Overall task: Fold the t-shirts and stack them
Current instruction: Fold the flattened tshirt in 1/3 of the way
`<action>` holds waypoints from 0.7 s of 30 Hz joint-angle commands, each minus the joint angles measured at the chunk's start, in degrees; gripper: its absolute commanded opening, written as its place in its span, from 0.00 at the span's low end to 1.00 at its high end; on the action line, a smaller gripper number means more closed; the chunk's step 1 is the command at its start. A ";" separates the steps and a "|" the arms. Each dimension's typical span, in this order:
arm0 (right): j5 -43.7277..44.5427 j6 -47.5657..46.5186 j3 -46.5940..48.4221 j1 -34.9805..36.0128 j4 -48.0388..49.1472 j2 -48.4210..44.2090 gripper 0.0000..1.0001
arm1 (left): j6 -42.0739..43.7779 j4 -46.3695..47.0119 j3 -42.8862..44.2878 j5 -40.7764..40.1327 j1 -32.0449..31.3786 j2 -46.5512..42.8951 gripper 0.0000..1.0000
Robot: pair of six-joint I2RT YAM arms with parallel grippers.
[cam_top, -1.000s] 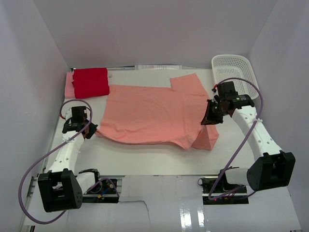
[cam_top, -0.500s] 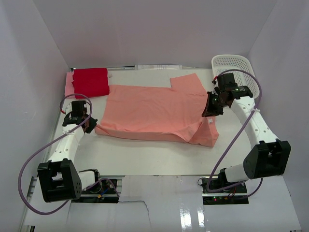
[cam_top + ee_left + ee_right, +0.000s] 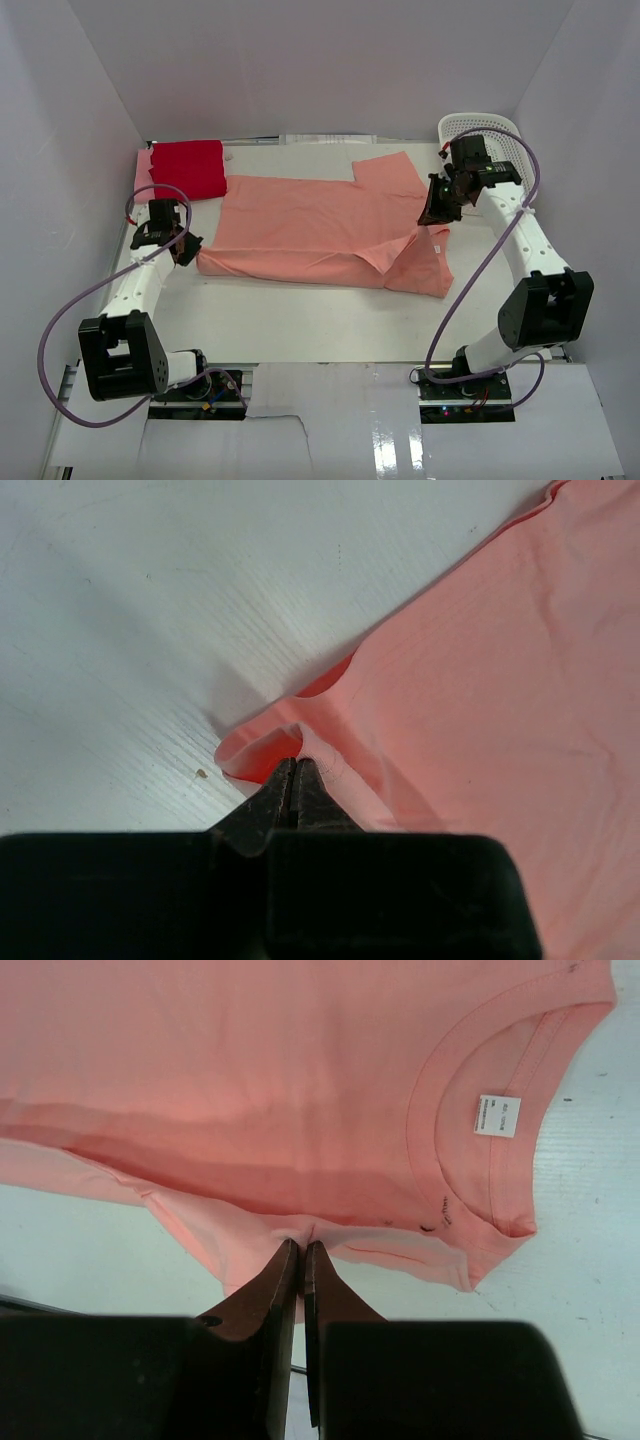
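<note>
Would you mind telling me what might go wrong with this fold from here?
The left tool and right tool each pinch only a thin edge of the peach t-shirt, so it may slip out mid-fold. Its near-right part lies bunched, so the fold may end up uneven. The folded red shirt lies just beyond the left tool and might get nudged.

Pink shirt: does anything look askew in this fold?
Yes. The pink shirt is folding unevenly: its near-right corner juts past the fold line, bunched and slanted. The left gripper and right gripper both pinch fabric.
</note>
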 commanded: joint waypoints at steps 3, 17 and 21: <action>1.02 -0.96 4.38 -0.77 1.13 1.31 0.08 | 0.69 2.58 3.30 0.58 0.35 1.23 0.00; 1.98 -1.31 4.47 -1.92 3.15 5.26 0.08 | 1.92 5.83 6.99 2.16 0.35 7.99 0.00; 1.98 -1.13 4.12 -2.27 4.21 6.23 0.08 | 2.18 6.72 7.43 3.21 0.44 9.93 0.00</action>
